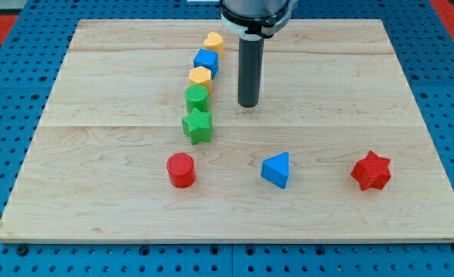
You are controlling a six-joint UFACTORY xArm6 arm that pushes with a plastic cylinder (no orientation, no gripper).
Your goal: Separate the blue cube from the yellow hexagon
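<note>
A column of five small blocks runs down the left-centre of the pale wooden board [119,192]. At the far end sits a yellow heart-shaped block [213,41]; just nearer is the blue cube [206,60], then the yellow hexagon [200,76], then a green cylinder-like block [197,98], and nearest a green star-shaped block [198,125]. Each block appears to touch or almost touch the next, so the blue cube is hemmed in between the heart on its far side and the hexagon on its near side.

My tip [248,105] rests on the board to the right of this column, about level with the green cylinder and apart from every block. There are no jaws to report, only the dark rod.

Nearer the front edge lie a red cylinder [181,170], a blue triangular block [277,170] and a red star-shaped block [371,171], well apart from one another.

Bare board lies left of the column and across the right half. A blue perforated surface [11,92] surrounds the board.
</note>
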